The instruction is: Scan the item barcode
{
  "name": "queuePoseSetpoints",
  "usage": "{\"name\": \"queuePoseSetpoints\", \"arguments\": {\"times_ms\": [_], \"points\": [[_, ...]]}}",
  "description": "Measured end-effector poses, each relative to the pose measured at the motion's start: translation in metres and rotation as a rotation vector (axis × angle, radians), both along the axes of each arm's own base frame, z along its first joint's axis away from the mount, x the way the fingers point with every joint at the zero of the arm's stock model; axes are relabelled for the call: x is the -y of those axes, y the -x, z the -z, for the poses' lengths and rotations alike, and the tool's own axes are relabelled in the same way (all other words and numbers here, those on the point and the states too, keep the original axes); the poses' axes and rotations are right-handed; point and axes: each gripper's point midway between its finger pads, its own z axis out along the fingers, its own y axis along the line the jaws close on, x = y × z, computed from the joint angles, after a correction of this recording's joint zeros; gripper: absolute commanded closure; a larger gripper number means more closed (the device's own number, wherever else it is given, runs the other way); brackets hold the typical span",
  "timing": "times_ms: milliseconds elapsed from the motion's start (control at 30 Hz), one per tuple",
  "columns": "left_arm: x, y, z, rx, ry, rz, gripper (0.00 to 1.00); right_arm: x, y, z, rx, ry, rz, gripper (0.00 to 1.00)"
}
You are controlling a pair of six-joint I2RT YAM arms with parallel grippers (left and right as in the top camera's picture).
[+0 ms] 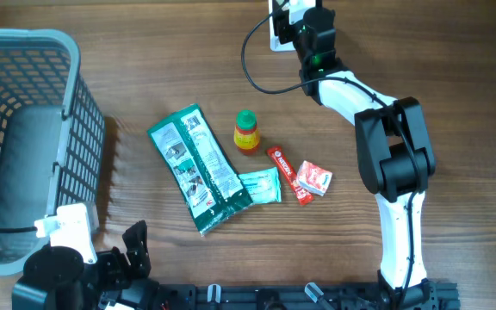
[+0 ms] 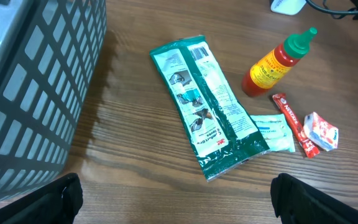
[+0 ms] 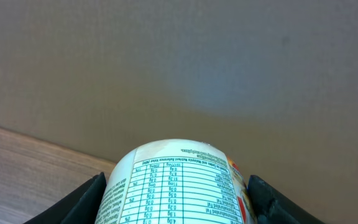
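Gripping a labelled tub [image 3: 179, 168], right gripper [image 3: 179, 194] faces plain wall [image 3: 179, 62] beyond wood-grain table [image 3: 30, 155].

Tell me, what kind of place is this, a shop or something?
Probably a pretend shop checkout on a wooden table, not a real store. There is a grey shopping basket, small groceries like a sauce bottle and a green packet, and the right fingers hold a labelled tub.

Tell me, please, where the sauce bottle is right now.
Overhead view: the sauce bottle sits mid-table, just right of the green packet and up-left of the red sachet.
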Motion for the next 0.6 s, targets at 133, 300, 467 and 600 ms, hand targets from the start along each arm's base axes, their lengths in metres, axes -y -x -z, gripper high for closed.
{"name": "queuePoseSetpoints", "arguments": {"times_ms": [133,300,467,600], "points": [[0.000,0.000,0.000,0.001,0.000,0.000,0.00,0.019,0.007,0.007,-0.118,0.046,0.047,0.58],[0.000,0.000,0.000,0.000,0.000,0.000,0.00,0.126,0.034,-0.102,-0.144,0.046,0.211,0.56],[0.000,0.000,0.000,0.000,0.000,0.000,0.00,0.365,0.112,-0.119,-0.345,0.001,0.632,0.57],[0.000,0.000,0.000,0.001,0.000,0.000,0.00,0.497,0.197,-0.029,-0.621,-0.188,0.934,0.55]]}}
